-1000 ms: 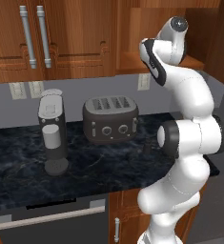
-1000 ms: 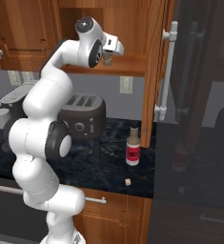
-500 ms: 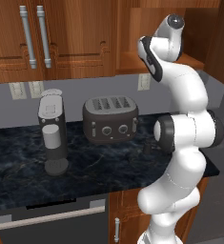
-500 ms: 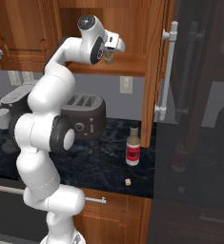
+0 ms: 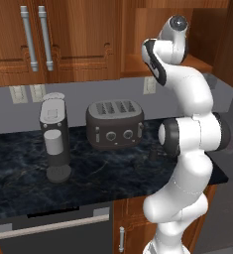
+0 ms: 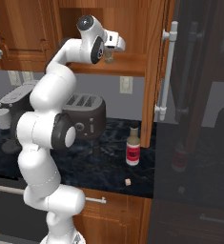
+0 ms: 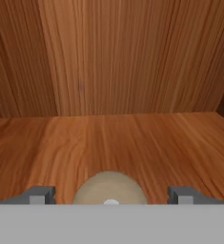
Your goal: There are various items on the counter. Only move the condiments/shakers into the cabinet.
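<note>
Reddish-brown cabinet (image 6: 127, 64) niche seen at upper centre, tan shaker (image 7: 110, 188) set on its shelf between spread gripper (image 7: 111, 194) jaws, sauce bottle (image 6: 133, 149) left on black marbled counter (image 6: 108, 167) at lower centre, beside toaster (image 6: 87, 116).

Wooden shaker (image 7: 110, 188) stands on the cabinet (image 6: 127, 64) shelf, between the spread fingers (image 7: 39, 194). On the surface (image 6: 111, 164): coffee machine (image 5: 55, 136) left, toaster (image 5: 114, 123) centre, bottle (image 6: 133, 146) right, black shaker (image 6: 96, 150) between toaster and bottle.

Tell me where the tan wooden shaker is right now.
The tan wooden shaker stands on the cabinet niche shelf, between the open end effector fingers in the hand view, above the toaster.
</note>
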Tool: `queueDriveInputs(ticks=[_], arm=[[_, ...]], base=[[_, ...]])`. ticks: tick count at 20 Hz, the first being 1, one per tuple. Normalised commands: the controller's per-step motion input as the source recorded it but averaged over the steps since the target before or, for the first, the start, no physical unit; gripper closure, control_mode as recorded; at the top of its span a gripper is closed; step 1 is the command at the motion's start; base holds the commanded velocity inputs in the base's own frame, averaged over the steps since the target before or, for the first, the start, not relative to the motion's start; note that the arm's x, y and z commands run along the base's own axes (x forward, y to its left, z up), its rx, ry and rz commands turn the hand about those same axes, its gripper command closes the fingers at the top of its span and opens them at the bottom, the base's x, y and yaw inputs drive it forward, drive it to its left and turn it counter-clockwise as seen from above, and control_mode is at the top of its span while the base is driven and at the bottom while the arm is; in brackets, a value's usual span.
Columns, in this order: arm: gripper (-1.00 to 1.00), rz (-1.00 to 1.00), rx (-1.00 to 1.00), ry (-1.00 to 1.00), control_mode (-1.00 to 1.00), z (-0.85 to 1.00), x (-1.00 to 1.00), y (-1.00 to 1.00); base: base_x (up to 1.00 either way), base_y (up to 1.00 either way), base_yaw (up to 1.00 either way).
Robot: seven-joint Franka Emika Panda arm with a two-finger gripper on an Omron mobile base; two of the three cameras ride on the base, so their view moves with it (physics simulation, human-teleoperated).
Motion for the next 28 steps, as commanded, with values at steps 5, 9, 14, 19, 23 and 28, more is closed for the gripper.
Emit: queueDriveInputs(ticks=[5, 9, 14, 19, 23, 28], arm=[[-1.0, 0.0, -0.08, -0.06, -1.0, -0.21, 0.08, 0.0], [-1.0, 0.0, -0.06, -0.04, -1.0, -0.19, 0.15, 0.0], [-1.0, 0.0, -0.03, -0.01, -1.0, -0.08, 0.06, 0.0], [-1.0, 0.0, 0.0, -0.17, -1.0, 0.0, -0.69, 0.0], [-1.0, -0.02, 0.0, -0.33, -1.0, 0.0, -1.0, 0.0], [-1.0, -0.06, 0.01, -0.29, -1.0, -0.01, -1.0, 0.0]], base=[[0.0, 0.0, 0.0], [0.0, 0.0, 0.0], [0.0, 0.0, 0.0], [0.0, 0.0, 0.0], [0.0, 0.0, 0.0], [0.0, 0.0, 0.0]])
